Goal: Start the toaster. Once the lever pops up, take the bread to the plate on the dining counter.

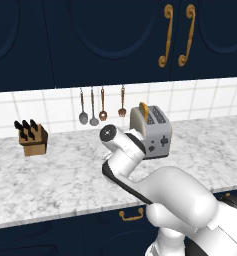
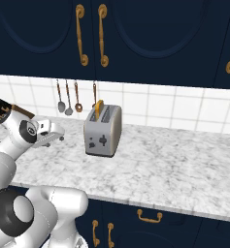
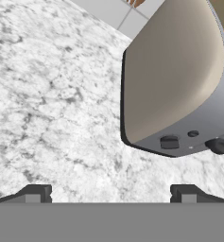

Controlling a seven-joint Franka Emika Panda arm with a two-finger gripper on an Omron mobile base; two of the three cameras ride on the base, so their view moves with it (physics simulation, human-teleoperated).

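Gripper (image 3: pixel 110 193): jaws wide apart, empty.
Lever (image 3: pixel 219 146): lower right of hand view, right of the fingertips, on the toaster (image 3: pixel 179 75) end face.
Bread (image 2: pixel 99 107): standing in slot.

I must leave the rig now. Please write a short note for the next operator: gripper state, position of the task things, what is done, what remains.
Gripper: open, empty, beside the toaster, touching nothing.
Toaster: upright on the marble worktop, near the tiled wall.
Bread: standing in one slot, top sticking out.
Lever: on the end face, not yet pressed.
Done: approach to the toaster.
Left: press the lever, wait for the pop-up, carry the bread to the plate.
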